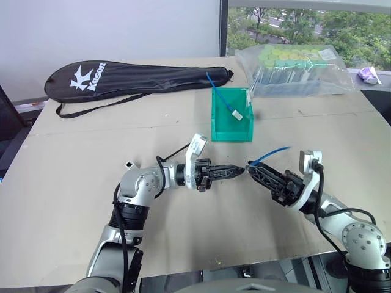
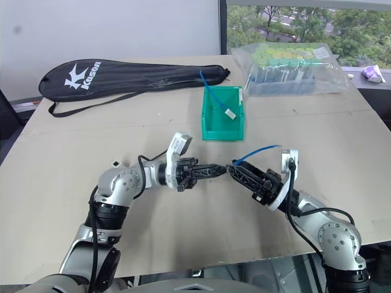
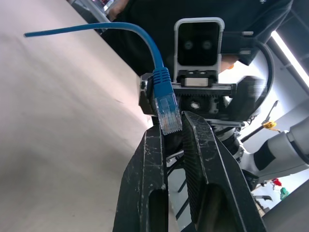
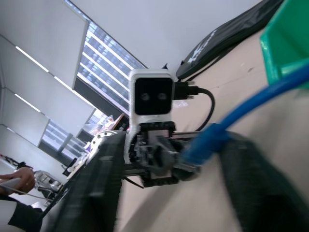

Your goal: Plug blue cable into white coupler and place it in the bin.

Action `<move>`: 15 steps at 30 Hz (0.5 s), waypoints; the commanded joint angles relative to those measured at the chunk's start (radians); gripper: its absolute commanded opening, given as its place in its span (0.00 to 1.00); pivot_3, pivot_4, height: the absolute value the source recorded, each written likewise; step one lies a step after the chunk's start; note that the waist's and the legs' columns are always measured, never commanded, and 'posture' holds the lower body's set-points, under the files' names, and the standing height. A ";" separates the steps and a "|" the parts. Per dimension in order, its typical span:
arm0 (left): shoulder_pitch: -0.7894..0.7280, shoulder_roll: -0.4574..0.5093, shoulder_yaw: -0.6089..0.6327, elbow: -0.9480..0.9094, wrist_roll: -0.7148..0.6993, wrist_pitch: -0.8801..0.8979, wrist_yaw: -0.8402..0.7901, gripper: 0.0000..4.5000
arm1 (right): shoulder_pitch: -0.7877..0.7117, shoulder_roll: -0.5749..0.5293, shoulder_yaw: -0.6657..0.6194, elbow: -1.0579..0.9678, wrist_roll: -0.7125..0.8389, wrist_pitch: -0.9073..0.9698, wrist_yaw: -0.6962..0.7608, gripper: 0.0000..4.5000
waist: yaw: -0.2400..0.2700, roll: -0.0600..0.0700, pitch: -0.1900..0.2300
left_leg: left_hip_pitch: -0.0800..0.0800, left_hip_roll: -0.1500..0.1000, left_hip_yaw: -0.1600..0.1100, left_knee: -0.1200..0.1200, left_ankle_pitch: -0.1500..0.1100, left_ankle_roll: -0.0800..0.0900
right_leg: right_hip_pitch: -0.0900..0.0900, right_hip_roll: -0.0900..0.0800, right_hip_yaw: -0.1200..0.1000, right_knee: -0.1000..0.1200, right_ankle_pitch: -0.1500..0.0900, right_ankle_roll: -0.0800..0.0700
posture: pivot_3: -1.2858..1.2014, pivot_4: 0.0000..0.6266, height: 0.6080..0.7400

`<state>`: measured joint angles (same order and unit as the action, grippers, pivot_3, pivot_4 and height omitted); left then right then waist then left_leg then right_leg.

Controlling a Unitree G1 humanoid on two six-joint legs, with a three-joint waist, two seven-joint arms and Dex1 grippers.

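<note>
I read table (image 1: 91,201): matt beige board | bin (image 1: 232,131): smooth glossy green plastic | blue cable (image 3: 145,38): smooth rubbery jacket, clear plastic plug | racket bag (image 1: 134,79): black matt cloth | tube bag (image 1: 299,70): clear shiny plastic | left gripper (image 3: 175,126) fingers: scuffed black plastic

The black racket bag (image 1: 134,79) bears a white "K" logo and "Kason".

A black racket bag (image 1: 137,80) lies at the far left of the table (image 1: 73,183). A clear bag of green-capped tubes (image 1: 293,68) sits far right.
</note>
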<state>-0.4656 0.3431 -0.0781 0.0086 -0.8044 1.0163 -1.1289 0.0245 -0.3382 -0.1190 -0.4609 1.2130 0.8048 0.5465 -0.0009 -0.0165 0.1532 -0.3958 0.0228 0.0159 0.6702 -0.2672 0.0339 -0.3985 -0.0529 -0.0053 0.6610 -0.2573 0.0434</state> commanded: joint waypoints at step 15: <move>0.080 0.016 0.011 -0.108 0.008 -0.121 0.046 0.41 | -0.068 -0.018 -0.037 0.009 0.053 -0.015 0.013 0.00 | -0.007 0.000 0.000 | 0.000 0.001 0.000 0.000 0.000 0.000 | 0.000 0.000 0.000 0.000 0.000 0.000 | 0.52 0.24 1.00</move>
<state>-0.3982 0.3524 -0.0797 -0.0344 -0.7846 0.9019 -1.0964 -0.0324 -0.3461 -0.1328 -0.4422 1.2424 0.8017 0.5410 -0.0083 -0.0164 0.1532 -0.3957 0.0236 0.0160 0.6699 -0.2672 0.0340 -0.3986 -0.0531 -0.0050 0.6607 -0.2573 0.0434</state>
